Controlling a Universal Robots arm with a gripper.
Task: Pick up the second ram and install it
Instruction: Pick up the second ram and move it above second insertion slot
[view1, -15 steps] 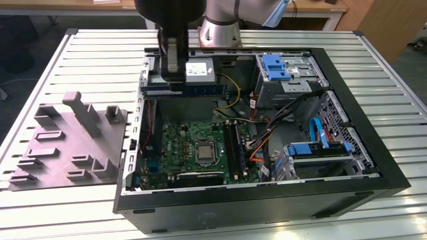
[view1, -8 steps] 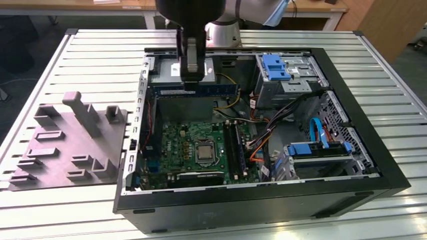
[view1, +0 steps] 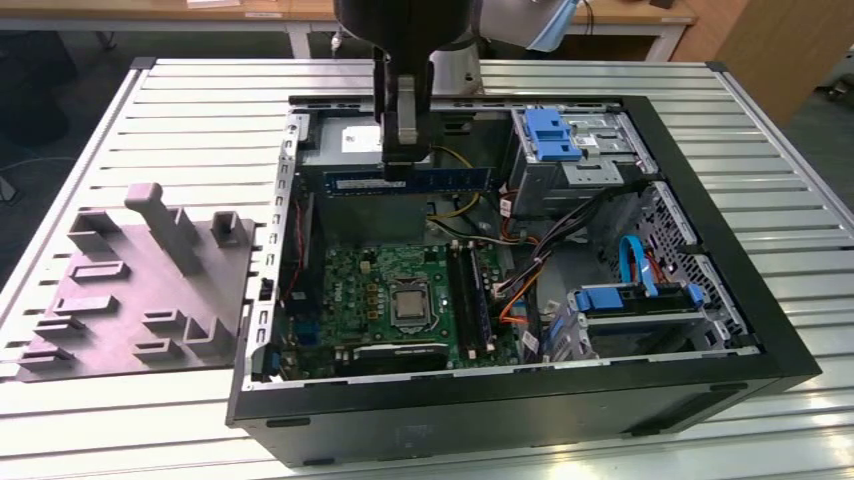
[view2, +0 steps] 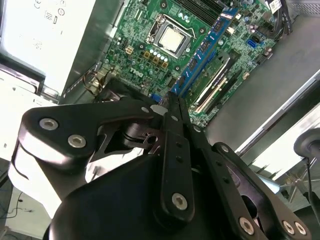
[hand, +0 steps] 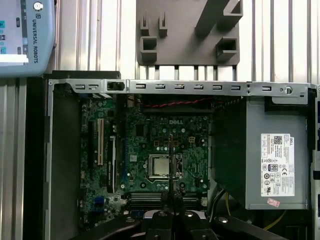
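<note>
Exterior view: our claw (view1: 403, 165) is clamped on the ram (view1: 454, 180), which hangs level over the open case (view1: 534, 400), well apart from the socket (view1: 404, 300) and higher than it. The slots (view1: 465, 290) lie just beside the socket. We judge it best to line the ram's length up with its slot, keep it upright, and press evenly.

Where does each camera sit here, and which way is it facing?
Exterior view: off the arm, looking down into the open computer case; gripper shut on the second ram.
First wrist view: on the arm, facing down onto the motherboard, past the gripper.
Second wrist view: on the arm, looking along the gripper at the second ram.
Both wrist views show the processor socket.
</note>
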